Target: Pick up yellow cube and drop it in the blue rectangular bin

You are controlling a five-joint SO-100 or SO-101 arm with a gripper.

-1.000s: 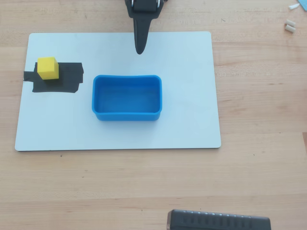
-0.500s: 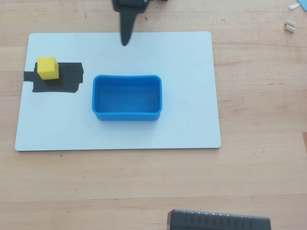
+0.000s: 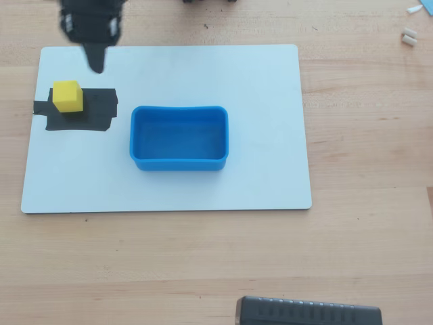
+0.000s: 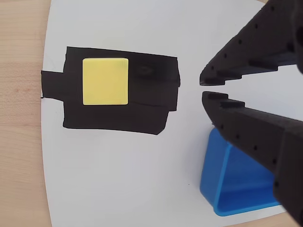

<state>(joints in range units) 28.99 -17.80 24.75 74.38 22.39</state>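
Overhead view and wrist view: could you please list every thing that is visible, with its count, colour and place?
yellow cube: one, bright yellow, on the black tape patch, at the left of the white board in the overhead view.
black tape patch: one, black, flat on the board under the cube.
blue rectangular bin: one, bright blue, nothing in it, near the middle of the board.
white board: one, white, lying on the table.
wooden table: one, light wood, under everything.
small white pieces: a few, white, top right corner of the table.
dark ridged object: one, black, bottom edge, cut off.
gripper: one, black, fingers nearly closed and holding nothing, beside the tape patch, apart from the cube.
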